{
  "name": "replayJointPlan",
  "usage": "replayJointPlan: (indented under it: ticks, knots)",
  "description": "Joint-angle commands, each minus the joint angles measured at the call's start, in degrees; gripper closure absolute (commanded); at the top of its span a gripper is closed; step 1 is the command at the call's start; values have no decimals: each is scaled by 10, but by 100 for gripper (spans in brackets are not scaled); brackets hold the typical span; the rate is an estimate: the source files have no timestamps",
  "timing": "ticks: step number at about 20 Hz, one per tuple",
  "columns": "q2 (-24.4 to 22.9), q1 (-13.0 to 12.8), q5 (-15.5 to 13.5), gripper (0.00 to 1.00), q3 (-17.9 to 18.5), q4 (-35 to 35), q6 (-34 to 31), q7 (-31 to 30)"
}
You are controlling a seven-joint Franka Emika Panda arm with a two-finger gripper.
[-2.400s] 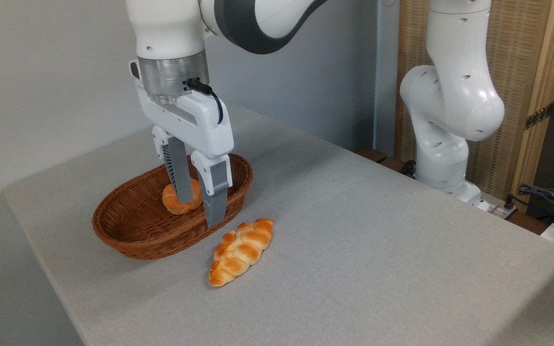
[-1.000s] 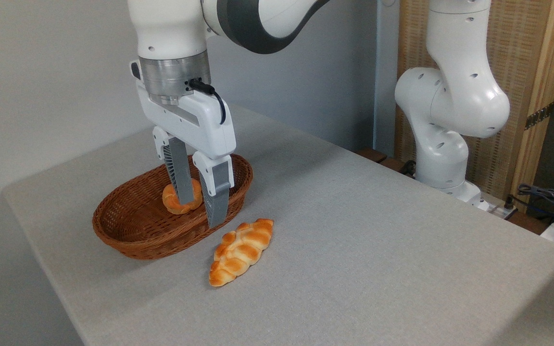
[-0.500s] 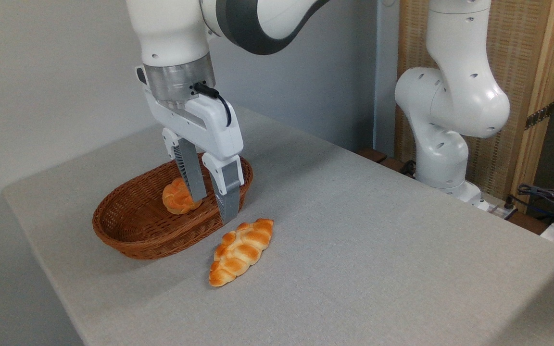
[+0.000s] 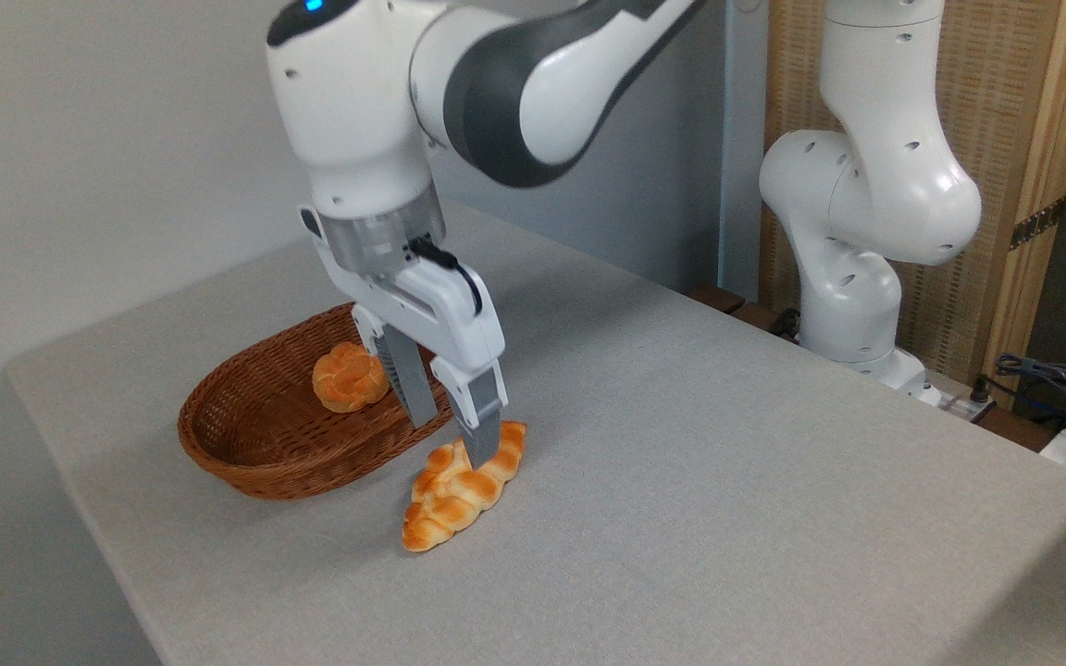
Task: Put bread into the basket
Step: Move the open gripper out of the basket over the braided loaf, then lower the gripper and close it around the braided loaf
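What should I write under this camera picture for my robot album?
Open pincer over the plaited bread on the table, beside the basket holding a round bun.

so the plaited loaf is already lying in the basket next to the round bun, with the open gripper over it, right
Not quite. The camera view shows the plaited loaf on the table, just outside the basket. Only the round bun is inside; the open gripper is over the loaf.

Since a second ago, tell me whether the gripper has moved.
Yes. The gripper has swung right and down, off the round bun in the basket, and its open fingers now hang over the plaited loaf on the table.
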Motion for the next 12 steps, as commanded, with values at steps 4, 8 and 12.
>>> replayJointPlan:
  ticks: [4, 8, 12]
  knots:
    - [-3, 1, -25, 0, 0, -51, 73, 5]
    - [0, -1, -26, 0, -6, -72, 109, 5]
    - [4, -2, -26, 0, -7, -73, 115, 5]
